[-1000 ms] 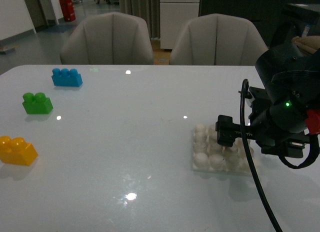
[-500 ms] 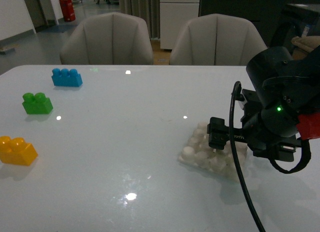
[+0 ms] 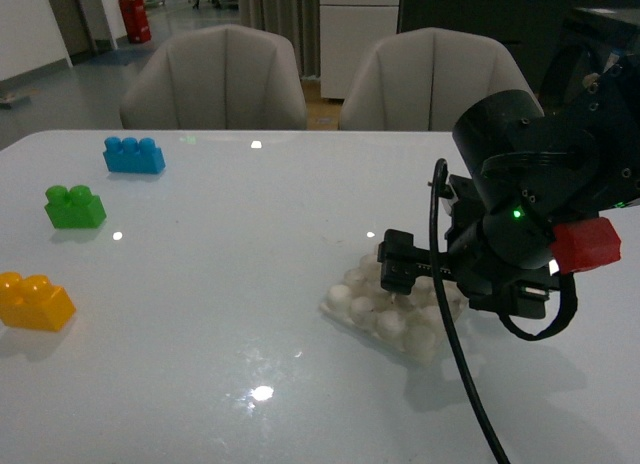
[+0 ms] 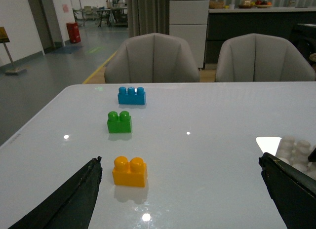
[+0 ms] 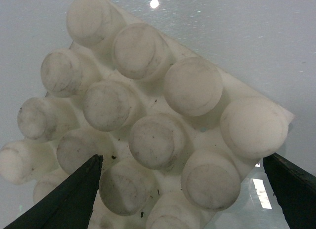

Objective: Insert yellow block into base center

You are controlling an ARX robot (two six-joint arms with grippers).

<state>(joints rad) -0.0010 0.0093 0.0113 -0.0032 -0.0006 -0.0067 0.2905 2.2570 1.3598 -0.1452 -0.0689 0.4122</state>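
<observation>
Under right gripper [image 3: 400, 282], base [image 3: 372, 314], yellow block [image 3: 35, 302] well apart

base [image 3: 372, 319] partly behind right claw [image 3: 400, 284], far edge perhaps hidden

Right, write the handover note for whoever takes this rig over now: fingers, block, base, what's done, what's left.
Left gripper: fingers open, empty, aimed toward the yellow block but short of it.
Right gripper: fingers open, close above the base; contact cannot be told.
Yellow block: lying on the table, far left, near edge, nothing touching it.
Base: on the table's right half, turned askew, its studs all bare.
Done: no insertion yet.
Left: grasp the yellow block, carry it across, press it onto the base's centre studs.
</observation>
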